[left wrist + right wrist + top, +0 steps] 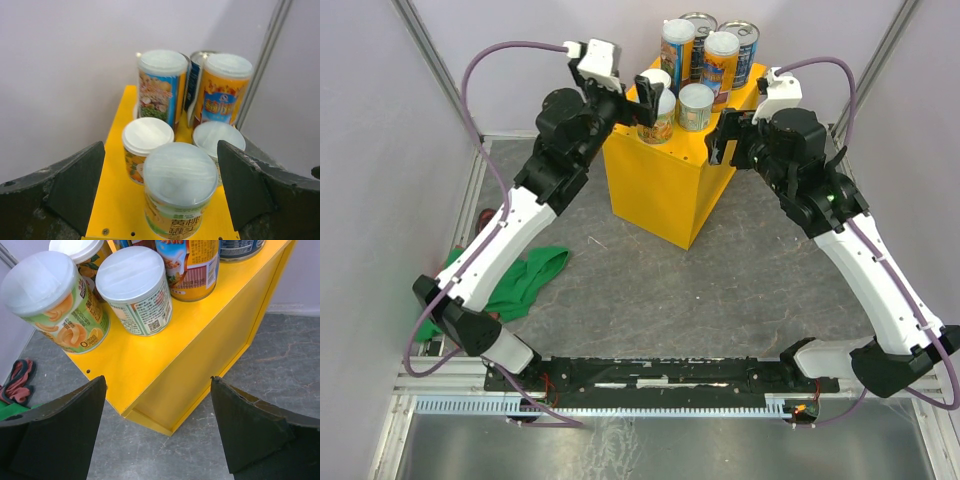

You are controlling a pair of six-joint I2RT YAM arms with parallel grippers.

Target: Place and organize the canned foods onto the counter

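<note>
The yellow counter stands at mid-table with all the cans on top. Two tall colourful cans and two blue-labelled cans stand at the back. Three short pale-lidded cans stand in front of them. My left gripper is open. Its fingers point at the nearest short can without touching it, and the can stands on the counter. My right gripper is open and empty, by the counter's near right edge.
A green cloth lies on the grey floor at the left by the left arm. A red and black item lies beside it. Metal frame rails run along the floor edges and purple walls stand close behind.
</note>
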